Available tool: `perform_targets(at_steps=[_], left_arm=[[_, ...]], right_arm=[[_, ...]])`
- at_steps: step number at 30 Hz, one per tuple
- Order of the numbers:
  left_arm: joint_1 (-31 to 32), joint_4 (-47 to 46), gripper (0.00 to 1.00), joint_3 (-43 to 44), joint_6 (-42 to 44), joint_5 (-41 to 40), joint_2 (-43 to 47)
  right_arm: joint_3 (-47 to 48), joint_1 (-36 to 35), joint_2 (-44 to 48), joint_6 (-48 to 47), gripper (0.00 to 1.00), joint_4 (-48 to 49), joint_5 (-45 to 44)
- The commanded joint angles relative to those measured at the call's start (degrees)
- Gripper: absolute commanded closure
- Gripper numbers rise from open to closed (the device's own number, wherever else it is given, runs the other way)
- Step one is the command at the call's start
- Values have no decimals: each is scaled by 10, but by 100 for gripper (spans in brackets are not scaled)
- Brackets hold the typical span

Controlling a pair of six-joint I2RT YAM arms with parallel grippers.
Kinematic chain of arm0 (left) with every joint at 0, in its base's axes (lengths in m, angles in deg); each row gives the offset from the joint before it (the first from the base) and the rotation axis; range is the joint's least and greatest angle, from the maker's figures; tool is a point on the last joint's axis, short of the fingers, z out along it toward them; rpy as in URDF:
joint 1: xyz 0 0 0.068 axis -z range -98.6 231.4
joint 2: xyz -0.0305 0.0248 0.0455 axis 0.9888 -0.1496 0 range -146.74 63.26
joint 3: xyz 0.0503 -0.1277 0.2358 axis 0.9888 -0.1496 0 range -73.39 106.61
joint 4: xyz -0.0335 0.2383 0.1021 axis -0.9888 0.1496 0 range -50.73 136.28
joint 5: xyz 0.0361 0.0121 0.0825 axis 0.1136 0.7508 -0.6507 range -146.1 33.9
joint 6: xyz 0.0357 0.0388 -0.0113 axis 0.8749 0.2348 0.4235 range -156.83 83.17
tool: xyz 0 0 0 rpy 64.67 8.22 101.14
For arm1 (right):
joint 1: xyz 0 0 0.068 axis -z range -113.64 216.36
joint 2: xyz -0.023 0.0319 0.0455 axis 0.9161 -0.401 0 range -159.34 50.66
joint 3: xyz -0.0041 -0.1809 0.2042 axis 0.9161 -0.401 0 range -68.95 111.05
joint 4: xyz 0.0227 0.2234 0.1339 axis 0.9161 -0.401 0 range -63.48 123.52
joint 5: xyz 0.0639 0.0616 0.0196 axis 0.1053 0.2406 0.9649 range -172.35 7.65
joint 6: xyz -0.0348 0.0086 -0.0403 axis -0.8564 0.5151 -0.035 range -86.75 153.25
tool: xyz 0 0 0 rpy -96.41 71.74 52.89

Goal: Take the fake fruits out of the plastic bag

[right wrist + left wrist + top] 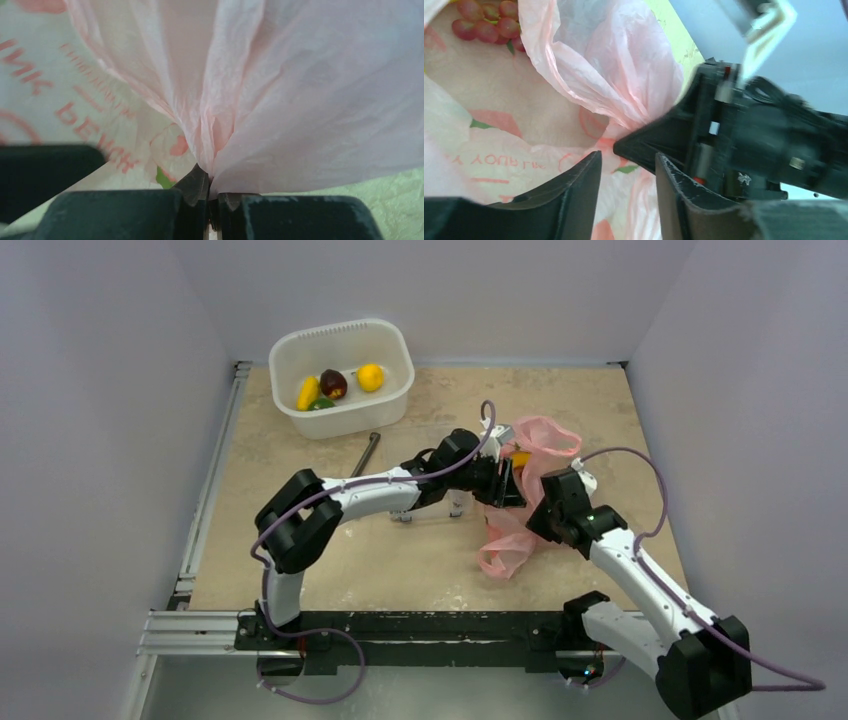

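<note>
The pink plastic bag (pixel 530 475) lies crumpled right of centre on the table. My right gripper (pixel 545 502) is shut on a gathered fold of its film (pixel 220 125) and holds it up. My left gripper (pixel 503 480) is at the bag's mouth, open, with only printed film behind the gap between its fingers (pixel 626 162). The right gripper's black tip shows just beyond it in the left wrist view (pixel 644 142). A bunch of red grapes (pixel 484 22) lies inside the bag. An orange-yellow fruit (pixel 520 457) shows at the bag's top. Several fruits (pixel 335 385) lie in the white tub (pixel 385 412).
A grey metal rod (pixel 365 453) lies on the table just below the white tub. Grey walls close in the table on the left, back and right. A metal rail (pixel 205 500) runs along the left edge.
</note>
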Motion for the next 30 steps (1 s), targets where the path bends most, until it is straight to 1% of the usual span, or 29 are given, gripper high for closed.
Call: perform_targets(at_steps=[1,3,5,8,12,15,17,18,21,23,25,26,27,30], left_arm=[[5,-19,60,37,-15,-7,-37],[6,-14,64,32,-14,-18,-38],[7,-2,68,21,-5,-39,-31],[8,34,72,25,18,-62,-27],[10,66,71,43,35,-99,-35],[11,79,74,75,26,-98,-63],[11,97,78,105,17,-103,-90],[11,100,80,120,15,-108,-103],[12,100,82,149,21,-118,-124],[12,130,84,162,25,-126,-132],[14,128,85,155,27,-133,-128],[16,118,84,141,28,-136,-120],[18,101,81,122,30,-137,-110],[22,27,57,53,39,-125,-72]], right_arm=[[2,-3,52,-96,100,49,70],[-3,-3,55,-114,100,58,105],[-1,-3,44,-125,100,47,134],[-13,-2,50,-120,100,26,151],[-21,-3,69,-91,100,-14,127],[2,-3,61,-18,100,-85,28],[17,-3,53,-2,100,-104,-3],[21,-2,51,4,100,-106,-9],[30,-2,59,8,100,-100,-10],[38,-3,76,8,100,-95,-16],[46,-3,91,8,100,-93,-25],[48,-2,98,8,100,-92,-26],[50,-3,104,7,100,-89,-29],[62,-3,115,7,100,-97,-48]])
